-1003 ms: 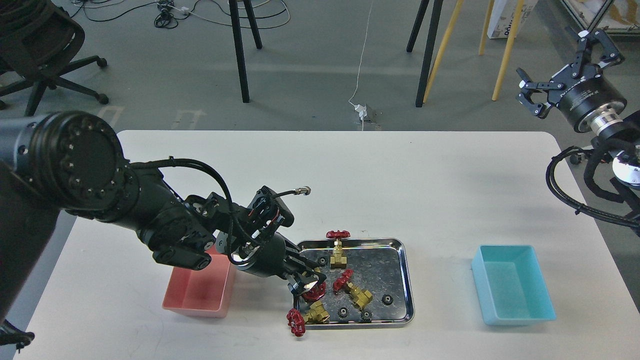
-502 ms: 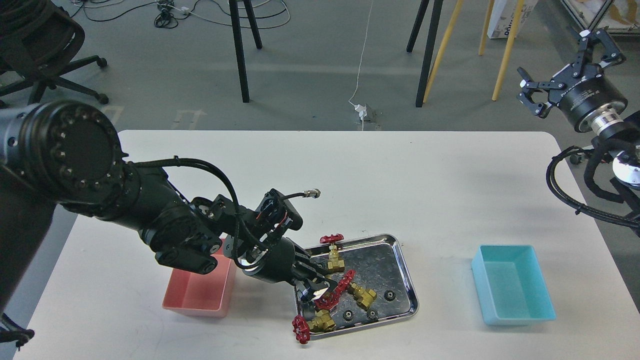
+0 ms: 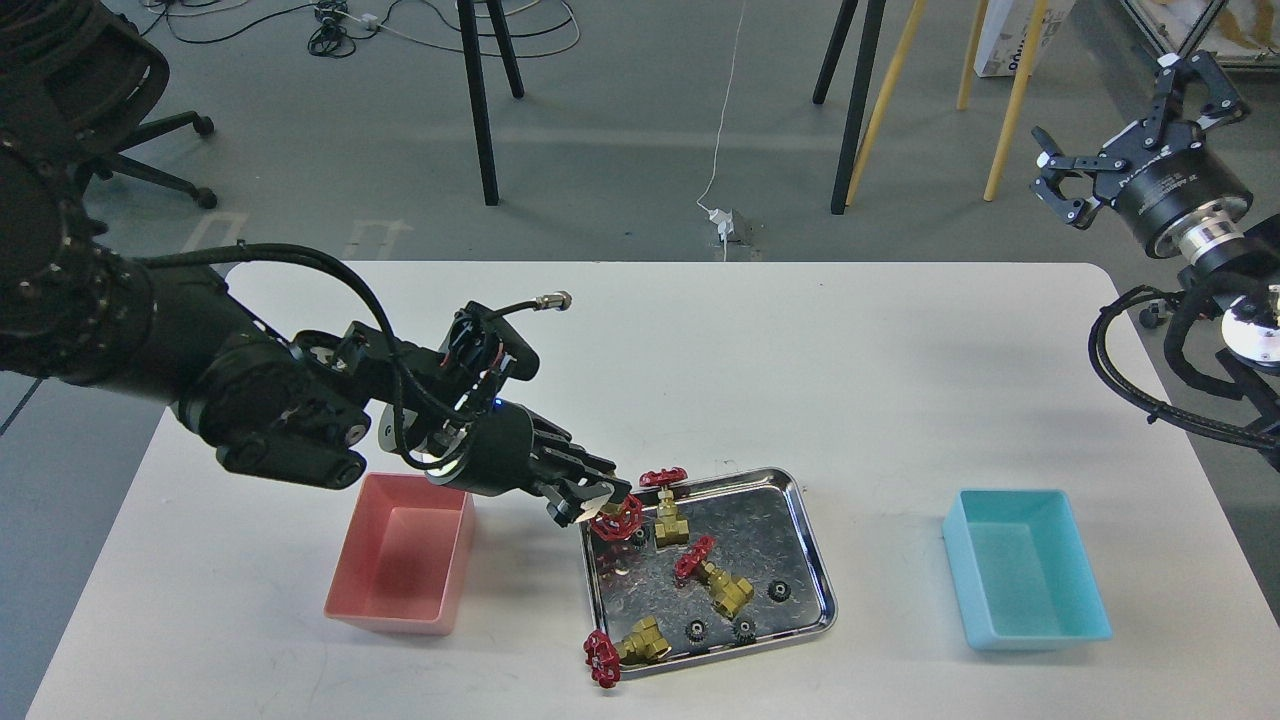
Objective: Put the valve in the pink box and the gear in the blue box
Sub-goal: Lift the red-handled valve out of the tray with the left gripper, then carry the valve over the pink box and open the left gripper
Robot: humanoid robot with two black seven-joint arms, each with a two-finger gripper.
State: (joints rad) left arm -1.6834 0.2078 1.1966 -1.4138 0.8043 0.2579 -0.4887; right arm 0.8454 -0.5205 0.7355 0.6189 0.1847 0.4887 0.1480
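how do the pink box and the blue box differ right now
The pink box is salmon pink and sits left of the metal tray, close to the left gripper; the blue box is turquoise and sits right of the tray, with no gripper near it. Both are rectangular, similar in size and look empty.

Grey floor (image 3: 620, 110) lies behind the white table (image 3: 800, 340). Black legs (image 3: 478, 100), yellow legs (image 3: 1015, 95), cables (image 3: 400, 25) and an office chair (image 3: 100, 120) stand there
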